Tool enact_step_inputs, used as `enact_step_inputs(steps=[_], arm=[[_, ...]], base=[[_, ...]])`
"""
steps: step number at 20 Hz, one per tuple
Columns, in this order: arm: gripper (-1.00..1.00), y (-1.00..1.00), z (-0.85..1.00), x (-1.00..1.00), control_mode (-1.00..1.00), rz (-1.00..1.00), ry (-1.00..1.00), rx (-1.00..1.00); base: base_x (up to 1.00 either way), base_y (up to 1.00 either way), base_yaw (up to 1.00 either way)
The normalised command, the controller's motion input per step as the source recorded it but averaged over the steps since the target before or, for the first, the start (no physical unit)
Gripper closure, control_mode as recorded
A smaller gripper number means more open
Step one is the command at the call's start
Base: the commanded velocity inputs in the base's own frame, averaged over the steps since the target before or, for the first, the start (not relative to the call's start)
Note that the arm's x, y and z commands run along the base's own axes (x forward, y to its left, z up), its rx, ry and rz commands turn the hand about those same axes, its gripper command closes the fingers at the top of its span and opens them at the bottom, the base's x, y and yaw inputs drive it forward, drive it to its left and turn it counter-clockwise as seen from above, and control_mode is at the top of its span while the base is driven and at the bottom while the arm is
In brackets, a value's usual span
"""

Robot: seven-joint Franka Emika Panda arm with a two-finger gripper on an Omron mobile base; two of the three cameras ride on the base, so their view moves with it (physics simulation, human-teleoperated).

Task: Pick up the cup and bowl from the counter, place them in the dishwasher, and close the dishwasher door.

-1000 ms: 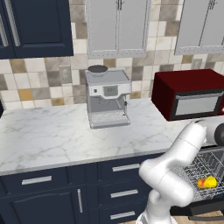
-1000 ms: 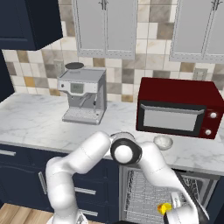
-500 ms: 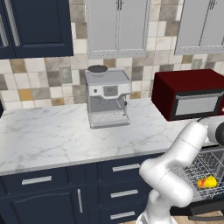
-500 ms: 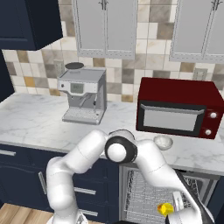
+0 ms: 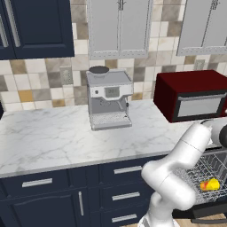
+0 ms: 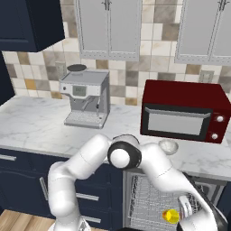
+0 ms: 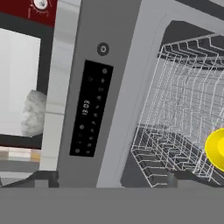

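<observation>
Currently the dishwasher (image 6: 176,203) is seen open beneath the white marble desk (image 5: 53,137), with its grey wire rack (image 7: 183,118) pulled out. A yellow cup (image 6: 170,215) is found lying in that rack, toward its front; it is also seen in the left base view (image 5: 209,184) and at the right edge of the hand view (image 7: 216,148). A whitish-grey bowl (image 6: 168,145) is seen resting on the desk just in front of the dark red microwave (image 6: 182,110), near its left end, above the dishwasher opening. The white arm (image 6: 149,162) is bent down over the rack, and the fingers (image 7: 109,177) are spread wide with nothing held between them, pointed at the black control strip (image 7: 89,109) on the dishwasher's upper edge. A silver coffee machine (image 5: 108,97) is placed on the desk to the left of the microwave, well apart from the bowl. Navy drawers (image 5: 119,190) with silver handles are seen below the desk beside the dishwasher.
</observation>
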Motion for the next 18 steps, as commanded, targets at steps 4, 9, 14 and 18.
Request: enact_step_inputs(steps=[4,9,14,18], arm=[[-1.00,0.00,0.41,0.05,-1.00,0.09,0.00,-0.08],[-1.00,0.08,0.47,0.18,-1.00,-0.01,-0.03,-0.42],[-1.00,0.12,0.53,0.39,-1.00,-0.04,-0.04,-0.52],[-1.00,0.06,0.32,0.61,-1.00,-0.05,0.00,-0.27]], base=[[0.00,0.00,0.00],[0.00,0.00,0.00],[0.00,0.00,0.00],[0.00,0.00,0.00]])
